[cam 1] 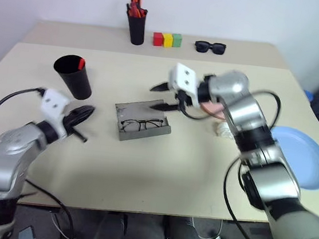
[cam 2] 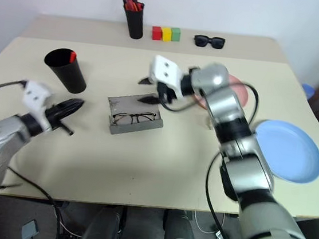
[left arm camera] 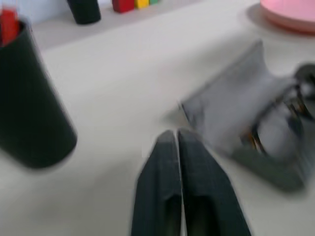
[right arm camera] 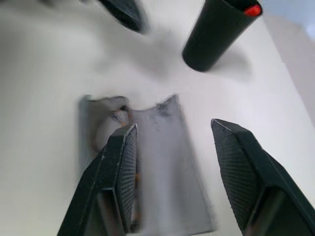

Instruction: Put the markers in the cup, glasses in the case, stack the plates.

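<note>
The grey case [cam 1: 139, 111] lies open mid-table with the wire-frame glasses [cam 1: 141, 124] resting inside it. My right gripper [cam 1: 162, 96] hovers open just above the case's far right corner, nothing between its fingers [right arm camera: 123, 162]. The black cup [cam 1: 73, 75] stands to the left, and a marker's red cap [cam 1: 82, 63] shows inside its rim. My left gripper [cam 1: 90, 111] is shut and empty, between the cup and the case, level over the table. The pink plate [cam 2: 236, 87] lies behind my right arm. At the right edge of the table sits the light blue plate [cam 1: 299, 155].
A slim black pen pot [cam 1: 137, 26] with red-orange pens, three coloured blocks [cam 1: 167, 39] and black sunglasses [cam 1: 210, 46] line the table's far edge. A small crumpled white item [cam 1: 224, 130] lies beside my right forearm.
</note>
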`<move>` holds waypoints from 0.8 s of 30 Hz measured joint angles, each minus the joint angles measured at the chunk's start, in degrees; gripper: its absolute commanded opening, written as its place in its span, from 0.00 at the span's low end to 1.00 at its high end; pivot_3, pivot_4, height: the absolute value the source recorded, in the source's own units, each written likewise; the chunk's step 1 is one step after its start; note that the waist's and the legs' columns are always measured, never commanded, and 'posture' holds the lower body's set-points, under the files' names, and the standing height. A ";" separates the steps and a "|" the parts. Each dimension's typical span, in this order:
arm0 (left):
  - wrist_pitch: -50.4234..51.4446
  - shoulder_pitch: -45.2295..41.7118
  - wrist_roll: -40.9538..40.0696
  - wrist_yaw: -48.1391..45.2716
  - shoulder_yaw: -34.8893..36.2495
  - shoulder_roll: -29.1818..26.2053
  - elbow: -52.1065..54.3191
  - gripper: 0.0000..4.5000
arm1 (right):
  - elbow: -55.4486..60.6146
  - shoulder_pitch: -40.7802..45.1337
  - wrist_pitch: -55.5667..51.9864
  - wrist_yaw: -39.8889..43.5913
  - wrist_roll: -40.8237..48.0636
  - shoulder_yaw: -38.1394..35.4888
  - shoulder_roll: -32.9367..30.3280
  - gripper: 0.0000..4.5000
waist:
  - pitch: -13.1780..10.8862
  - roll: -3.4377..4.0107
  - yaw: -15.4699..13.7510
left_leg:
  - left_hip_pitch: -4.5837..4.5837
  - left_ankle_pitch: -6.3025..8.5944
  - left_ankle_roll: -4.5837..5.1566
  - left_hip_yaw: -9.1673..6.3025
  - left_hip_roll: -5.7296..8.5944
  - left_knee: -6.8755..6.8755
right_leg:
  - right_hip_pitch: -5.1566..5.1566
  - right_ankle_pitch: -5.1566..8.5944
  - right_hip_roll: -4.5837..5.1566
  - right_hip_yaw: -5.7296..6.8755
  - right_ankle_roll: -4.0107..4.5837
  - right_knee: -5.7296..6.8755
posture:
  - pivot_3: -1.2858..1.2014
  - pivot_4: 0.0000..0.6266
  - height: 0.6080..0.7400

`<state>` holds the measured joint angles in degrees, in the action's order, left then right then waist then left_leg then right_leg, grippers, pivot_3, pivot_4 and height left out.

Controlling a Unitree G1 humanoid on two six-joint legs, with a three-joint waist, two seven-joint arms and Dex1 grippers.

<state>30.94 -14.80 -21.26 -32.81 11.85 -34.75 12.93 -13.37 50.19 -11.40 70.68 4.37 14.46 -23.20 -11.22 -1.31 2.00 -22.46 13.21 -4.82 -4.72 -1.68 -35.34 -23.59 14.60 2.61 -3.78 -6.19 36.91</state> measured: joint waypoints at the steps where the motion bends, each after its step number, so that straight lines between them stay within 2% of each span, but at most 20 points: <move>1: 1.17 -3.52 0.16 0.84 -1.17 0.93 -1.70 0.01 | 4.41 -3.80 -2.72 -1.33 0.69 -0.45 -0.58 0.53 | 0.00 0.01 0.02 | -0.03 0.00 -0.01 -0.01 0.02 -0.03 | -0.03 0.00 0.02 0.00 0.00 0.05 | 0.52 0.24 1.00; 4: 5.76 -17.45 0.95 3.13 -4.76 3.95 -10.83 0.01 | 19.37 -17.25 -10.83 -8.02 1.35 -3.02 -3.11 0.53 | -0.01 0.01 -0.02 | -0.03 0.00 -0.01 -0.05 0.03 -0.09 | -0.03 0.00 -0.01 0.02 0.00 0.11 | 0.52 0.24 1.00; 7: 8.29 -26.50 3.48 2.44 -9.13 3.77 -19.85 0.01 | 27.32 -26.92 -14.70 -13.48 0.39 -5.02 -6.24 0.53 | 0.00 0.02 0.91 | 0.06 0.00 0.00 0.03 0.03 -0.07 | -0.02 0.01 -0.02 -0.05 -0.01 0.09 | 0.52 0.24 1.00; 12: 10.87 -35.06 8.00 -1.74 -16.34 5.32 -36.96 0.01 | 34.38 -34.33 -17.54 -19.43 1.62 -10.12 -7.63 0.53 | -0.01 0.01 1.94 | 0.05 -0.01 0.00 0.00 0.01 -0.04 | -0.06 0.03 -0.11 -0.06 -0.01 0.12 | 0.52 0.24 1.00; 18: 10.50 -39.02 9.80 -10.97 -20.41 5.44 -46.08 0.01 | 38.59 -37.40 -18.53 -24.24 4.80 -14.89 -7.67 0.53 | -0.01 0.01 1.81 | 0.02 -0.01 0.00 -0.01 0.01 0.04 | -0.07 0.08 -0.09 -0.07 -0.03 0.07 | 0.52 0.24 1.00; 24: 7.56 -36.30 9.95 -19.86 -21.80 2.89 -41.38 0.01 | 38.74 -38.12 -18.15 -26.04 5.48 -14.74 -7.89 0.53 | -0.01 0.01 1.90 | 0.03 -0.01 0.00 0.01 0.01 0.03 | -0.06 0.09 -0.06 -0.07 -0.03 0.08 | 0.52 0.24 1.00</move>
<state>38.50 -51.09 -11.31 -52.67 -9.95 -31.86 -28.46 25.36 12.07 -29.55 44.64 9.85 -0.27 -31.09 -11.23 -1.29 3.91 -22.43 13.20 -4.82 -4.71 -1.66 -35.31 -23.65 14.68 2.55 -3.85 -6.22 36.99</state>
